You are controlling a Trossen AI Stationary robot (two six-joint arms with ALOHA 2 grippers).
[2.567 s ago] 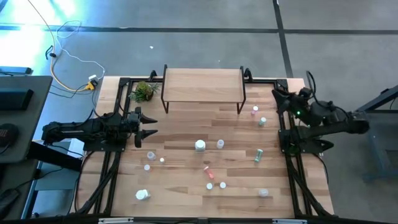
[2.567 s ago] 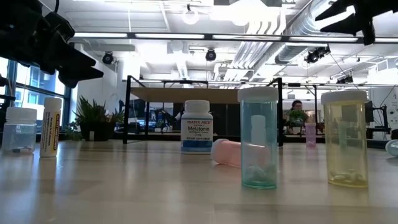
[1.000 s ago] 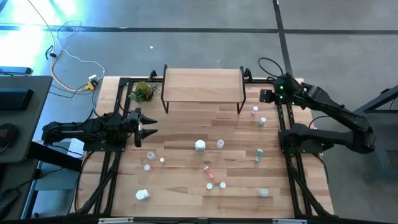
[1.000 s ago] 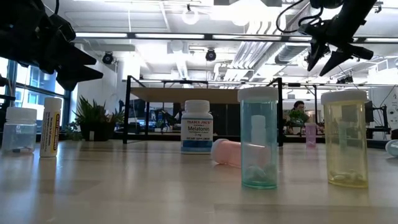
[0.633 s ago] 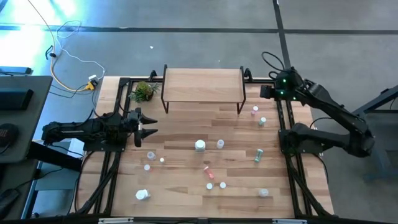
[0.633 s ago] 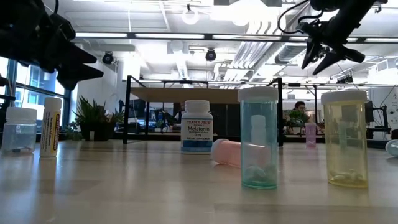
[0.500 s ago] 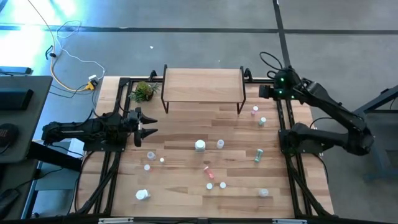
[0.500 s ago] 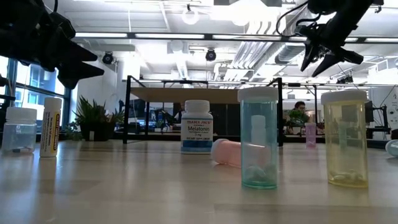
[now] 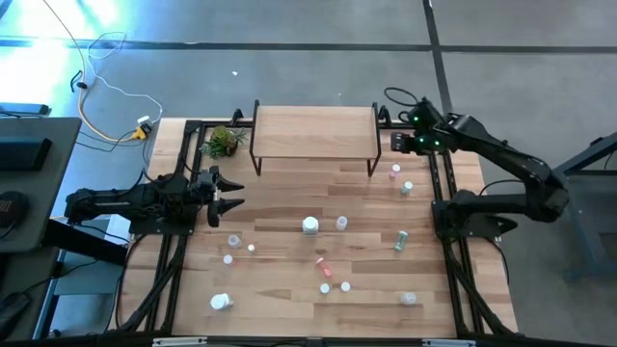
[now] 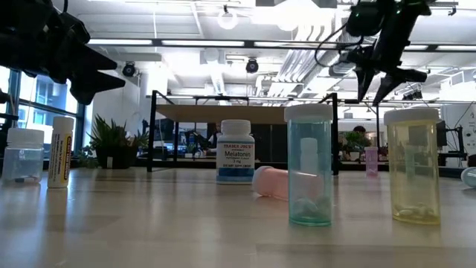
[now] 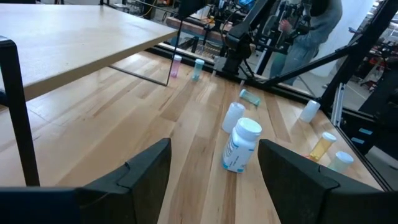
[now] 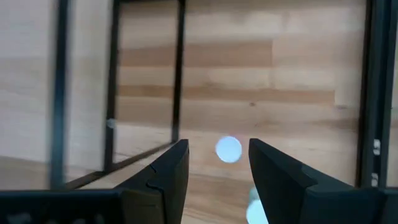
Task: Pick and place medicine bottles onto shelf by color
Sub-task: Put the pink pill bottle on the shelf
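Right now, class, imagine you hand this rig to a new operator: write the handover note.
Left end effector: open, empty, waiting at the table's left side.
Right end effector: open, empty, hovering over the pink bottle beside the shelf's right legs.
Shelf: holds no bottles.
Bottles: all on the table, including a green bottle next to the pink one and the white Melatonin bottle mid-table.
Done: nothing placed.
Left: pick and sort every bottle by color.
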